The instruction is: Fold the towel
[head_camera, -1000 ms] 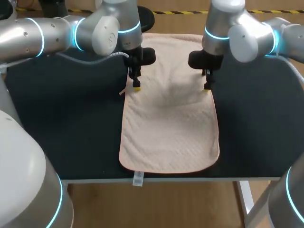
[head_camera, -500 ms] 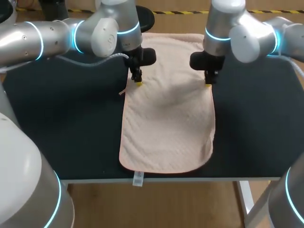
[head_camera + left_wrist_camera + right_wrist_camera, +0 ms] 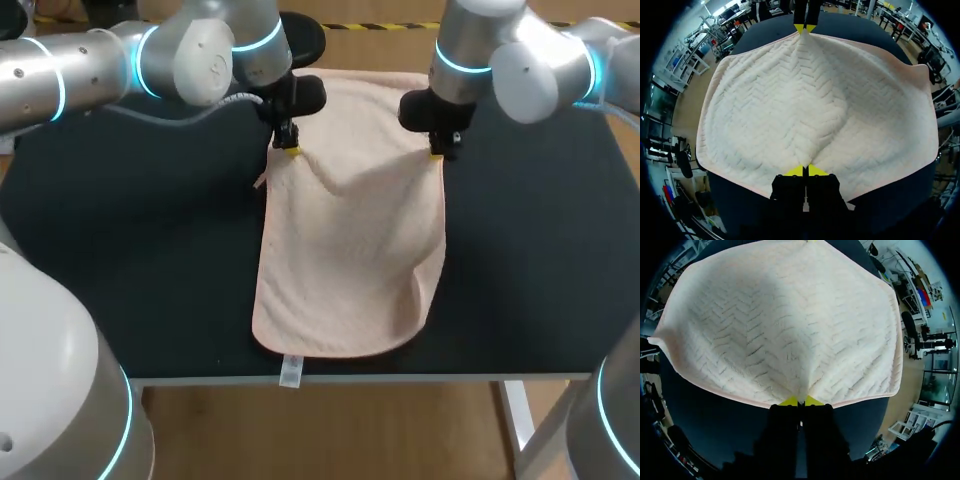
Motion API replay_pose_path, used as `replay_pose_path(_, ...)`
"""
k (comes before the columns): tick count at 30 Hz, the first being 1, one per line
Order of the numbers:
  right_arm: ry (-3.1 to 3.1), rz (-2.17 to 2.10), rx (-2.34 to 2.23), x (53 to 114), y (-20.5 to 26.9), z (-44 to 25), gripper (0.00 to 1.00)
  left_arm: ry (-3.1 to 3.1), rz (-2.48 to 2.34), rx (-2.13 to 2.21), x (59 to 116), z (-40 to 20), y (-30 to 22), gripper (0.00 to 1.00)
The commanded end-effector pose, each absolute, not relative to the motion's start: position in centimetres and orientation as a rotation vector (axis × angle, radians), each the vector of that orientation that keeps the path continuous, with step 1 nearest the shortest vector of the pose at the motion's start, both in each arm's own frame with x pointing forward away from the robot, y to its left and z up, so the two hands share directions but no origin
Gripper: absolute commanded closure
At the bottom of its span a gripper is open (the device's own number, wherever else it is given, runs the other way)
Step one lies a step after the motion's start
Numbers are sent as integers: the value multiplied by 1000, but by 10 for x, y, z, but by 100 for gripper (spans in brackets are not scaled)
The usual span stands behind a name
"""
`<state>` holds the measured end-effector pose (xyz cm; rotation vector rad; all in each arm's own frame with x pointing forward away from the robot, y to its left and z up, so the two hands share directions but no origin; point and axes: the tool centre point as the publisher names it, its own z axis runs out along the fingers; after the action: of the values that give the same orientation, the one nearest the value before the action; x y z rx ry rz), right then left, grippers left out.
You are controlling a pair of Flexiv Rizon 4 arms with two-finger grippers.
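Step in hand, by my reading: the lift that starts the fold, with both arms working over the dark table (image 3: 130, 280). The towel (image 3: 350, 260) is lying lengthwise on the table and is being raised off it at the two long edges. The part beyond the grippers is lying flat, and the longer part on the robot's side of them is trailing down to the table. The cloth is sagging in a shallow dip between the two grips.

The towel is looking pale pink-cream, with a quilted chevron weave and rounded corners. Its trailing corner below the right gripper is curling inward. It is likely handling soft and limp.

The left gripper (image 3: 288, 150) is pinching the left long edge, yellow tips closed tight on the cloth. The right gripper (image 3: 437, 152) is doing the same on the opposite edge, level with the left one. A small white label (image 3: 290, 375) is hanging at the towel's trailing end.

Next move is probably calling for both grippers travelling together at equal height and pace so the crease is landing straight. Which way to carry, I cannot tell.
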<state>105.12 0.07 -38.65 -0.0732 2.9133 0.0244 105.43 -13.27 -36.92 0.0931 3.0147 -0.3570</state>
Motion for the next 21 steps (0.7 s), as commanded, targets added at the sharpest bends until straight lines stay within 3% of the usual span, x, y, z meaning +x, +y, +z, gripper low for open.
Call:
replay_pose_path(1, 2840, -21, -82, 1046, -2, -345, 100, 2973, -335, 118, 1046, -312, -120, 100)
replay_pose_path(21, 2281, 58, -205, 1109, -3, -74, 100, 2457, -190, 152, 1118, -66, -102, 100)
